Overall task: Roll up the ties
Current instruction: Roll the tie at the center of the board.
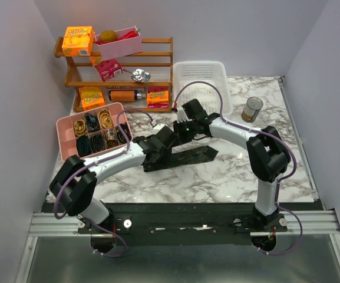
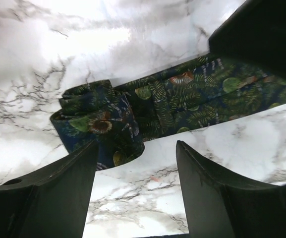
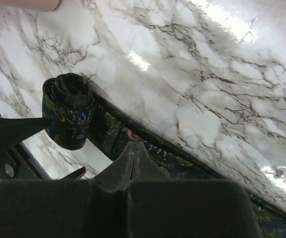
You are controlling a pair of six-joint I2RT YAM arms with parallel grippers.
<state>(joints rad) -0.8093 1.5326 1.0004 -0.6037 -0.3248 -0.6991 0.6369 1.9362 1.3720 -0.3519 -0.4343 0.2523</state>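
Note:
One tie (image 1: 192,155), dark fabric with green leaf print, lies on the marble table between the grippers. Its left end is wound into a loose roll (image 2: 97,124), which also shows in the right wrist view (image 3: 68,111). The rest (image 2: 197,99) lies flat to the right. My left gripper (image 2: 135,166) is open, just in front of the roll, and its left finger (image 2: 58,193) is at the roll's near side. My right gripper (image 3: 135,148) is shut, with its tip over the flat strip (image 3: 182,166) just right of the roll. I cannot tell if it touches the fabric.
A pink compartment tray (image 1: 63,125) with several rolled ties stands at the back left. A wooden shelf (image 1: 158,62) with boxes is behind it. A white basket (image 1: 199,76) and a tin can (image 1: 252,109) stand at the back right.

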